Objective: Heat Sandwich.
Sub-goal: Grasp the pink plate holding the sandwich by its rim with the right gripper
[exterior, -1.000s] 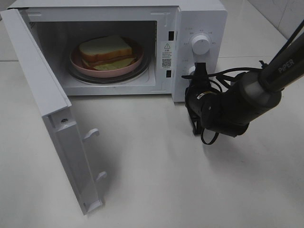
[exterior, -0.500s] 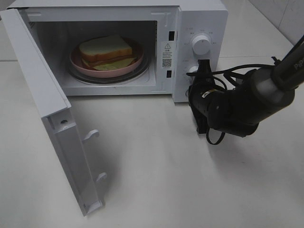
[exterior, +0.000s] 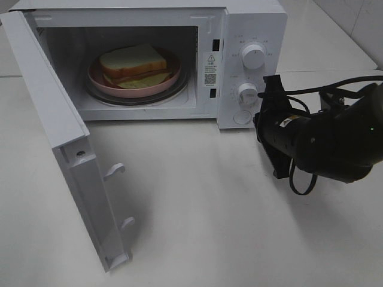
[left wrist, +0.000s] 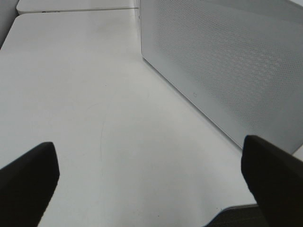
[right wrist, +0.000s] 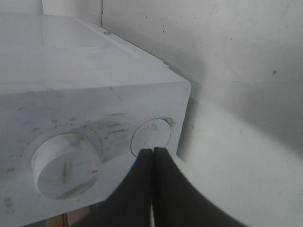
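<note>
The sandwich (exterior: pixel 133 61), white bread with a brown and yellow-green filling, lies on a pink plate (exterior: pixel 96 76) inside the open white microwave (exterior: pixel 251 18). Its door (exterior: pixel 57 119) hangs open to the left. My right gripper (exterior: pixel 258 119) is shut and empty, just right of the control panel beside the round button (exterior: pixel 242 117) and below the lower knob (exterior: pixel 246 92). In the right wrist view its closed fingertips (right wrist: pixel 152 150) sit just in front of that button (right wrist: pixel 151 133). My left gripper (left wrist: pixel 151 189) is open and empty over bare table. It does not show in the exterior view.
The upper knob (exterior: pixel 253 55) sits above the lower one. A perforated white panel of the microwave (left wrist: pixel 227 61) stands close beside my left gripper. The white table (exterior: pixel 197 209) stretches in front of the microwave. Cables (exterior: pixel 299 179) hang from the right arm.
My right gripper has moved to the right, from in front of the lower knob to beside the panel's right edge. The sandwich, plate and door have not moved.
</note>
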You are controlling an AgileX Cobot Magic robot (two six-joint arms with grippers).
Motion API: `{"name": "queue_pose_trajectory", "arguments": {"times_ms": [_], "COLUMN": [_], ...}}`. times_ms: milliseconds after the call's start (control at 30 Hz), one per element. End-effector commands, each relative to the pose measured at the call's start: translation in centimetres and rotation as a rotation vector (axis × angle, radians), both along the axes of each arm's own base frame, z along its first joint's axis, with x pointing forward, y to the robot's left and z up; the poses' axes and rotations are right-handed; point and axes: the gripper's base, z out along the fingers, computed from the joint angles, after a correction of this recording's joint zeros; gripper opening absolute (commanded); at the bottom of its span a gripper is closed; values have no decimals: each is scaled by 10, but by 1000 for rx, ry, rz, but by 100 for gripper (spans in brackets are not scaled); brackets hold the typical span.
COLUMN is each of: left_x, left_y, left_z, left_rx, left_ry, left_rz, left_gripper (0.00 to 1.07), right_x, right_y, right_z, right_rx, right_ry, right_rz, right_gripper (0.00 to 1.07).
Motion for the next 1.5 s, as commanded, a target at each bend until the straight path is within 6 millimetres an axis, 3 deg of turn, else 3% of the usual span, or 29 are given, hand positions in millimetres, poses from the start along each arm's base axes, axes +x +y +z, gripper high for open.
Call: {"name": "queue_pose_trajectory", "arguments": {"times_ms": [33,267,500,667,1000,1133,1500], "left_x": [-1,-1,-1,-1,-1,-1,-1], "left_y": [-1,-1,-1,-1,-1,-1,-1], "left_z": [1,1,1,1,1,1,1], "left_rx": [-12,-12,-12,-12,-12,-12,-12], "left_ry": [-16,-16,-16,-16,-16,-16,-16], "left_rz": [3,3,3,3,3,3,3], "left_gripper": [100,100,100,100,100,100,100], "right_x": [-9,-32,-41,-54,-53,-50,-48], "right_y": [-2,-2,-2,5,9,8,4], "right_z": [9,28,46,64,78,94,124], "right_rx": [-41,-199,-351,-487,-560,-703,-945], "right_ry": [11,91,86,104,190,261,321], "right_rz": [55,287,479,750,1031,1231,1549], "right_gripper": [0,0,1,3,4,4,7]}}
